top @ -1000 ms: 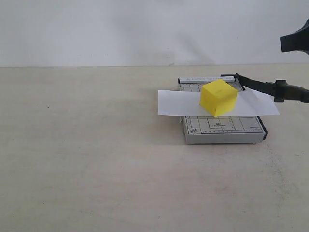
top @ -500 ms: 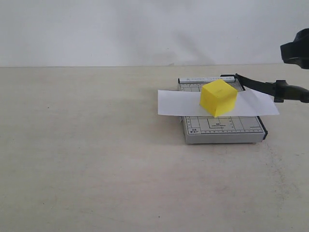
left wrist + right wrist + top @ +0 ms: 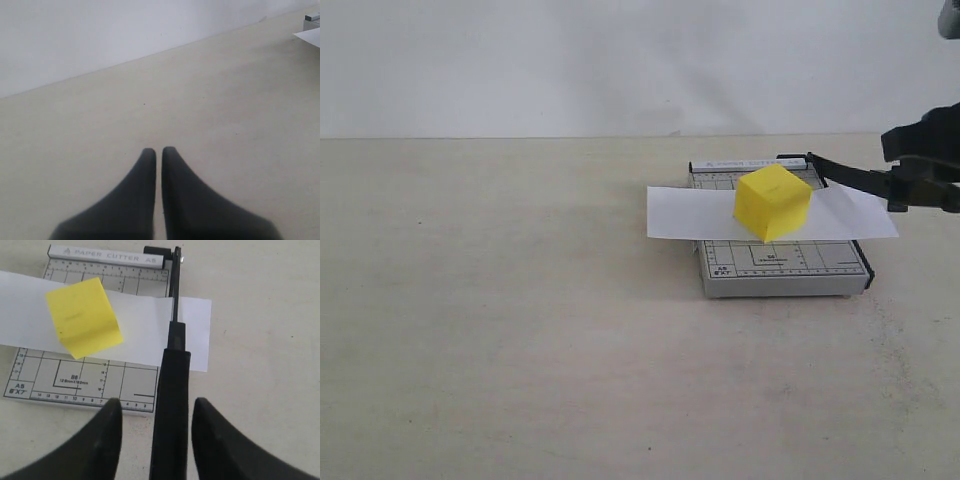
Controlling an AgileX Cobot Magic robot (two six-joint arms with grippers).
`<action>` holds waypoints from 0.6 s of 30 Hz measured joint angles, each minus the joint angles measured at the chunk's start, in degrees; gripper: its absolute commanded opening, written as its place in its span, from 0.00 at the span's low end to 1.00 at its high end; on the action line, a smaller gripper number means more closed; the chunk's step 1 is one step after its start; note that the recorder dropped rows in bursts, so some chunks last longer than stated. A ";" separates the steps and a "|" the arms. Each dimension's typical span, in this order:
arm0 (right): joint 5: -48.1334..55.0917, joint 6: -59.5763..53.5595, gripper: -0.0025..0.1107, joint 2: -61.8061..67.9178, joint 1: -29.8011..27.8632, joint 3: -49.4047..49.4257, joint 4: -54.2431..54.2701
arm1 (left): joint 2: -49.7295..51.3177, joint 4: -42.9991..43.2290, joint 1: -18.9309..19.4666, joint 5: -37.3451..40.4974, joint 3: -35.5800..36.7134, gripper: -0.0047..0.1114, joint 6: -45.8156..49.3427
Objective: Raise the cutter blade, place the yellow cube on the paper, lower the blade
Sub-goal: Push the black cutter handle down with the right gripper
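Observation:
The yellow cube (image 3: 772, 203) rests on the white paper (image 3: 680, 212), which lies across the grey gridded trimmer base (image 3: 790, 265). The cutter blade (image 3: 855, 177) is raised at a slant, its thick handle pointing right. My right gripper (image 3: 908, 165) is open at that handle. In the right wrist view its fingers stand on either side of the blade handle (image 3: 172, 380) with gaps on both sides, the gripper (image 3: 156, 404) touching nothing; the cube (image 3: 82, 315) and paper (image 3: 145, 330) lie beyond. My left gripper (image 3: 158, 150) is shut and empty over bare table.
The trimmer base (image 3: 75, 380) sits at the right of a pale table (image 3: 520, 330), with a white wall behind. A corner of the paper (image 3: 310, 36) shows at the edge of the left wrist view.
My right gripper has come down from the upper right edge to the level of the blade handle. Cube, paper and blade have not moved.

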 measured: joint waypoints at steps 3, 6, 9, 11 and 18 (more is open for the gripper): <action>0.12 0.13 0.27 1.26 0.00 -0.10 -0.24 | 0.00 -0.09 0.00 0.00 0.00 0.08 0.00; 0.07 0.13 0.27 1.70 0.00 -0.09 -0.77 | 0.00 -0.09 0.00 0.00 0.00 0.08 0.00; 0.48 0.13 0.27 2.62 0.00 -0.09 -1.00 | 0.00 -0.09 0.00 0.00 0.00 0.08 0.00; 1.20 0.13 0.27 3.48 0.00 -0.13 -1.00 | 0.00 -0.21 0.00 0.00 0.00 0.08 0.00; 7.31 1.71 0.27 9.50 0.00 -0.22 -0.62 | 0.00 -0.21 0.00 -0.10 0.00 0.08 0.00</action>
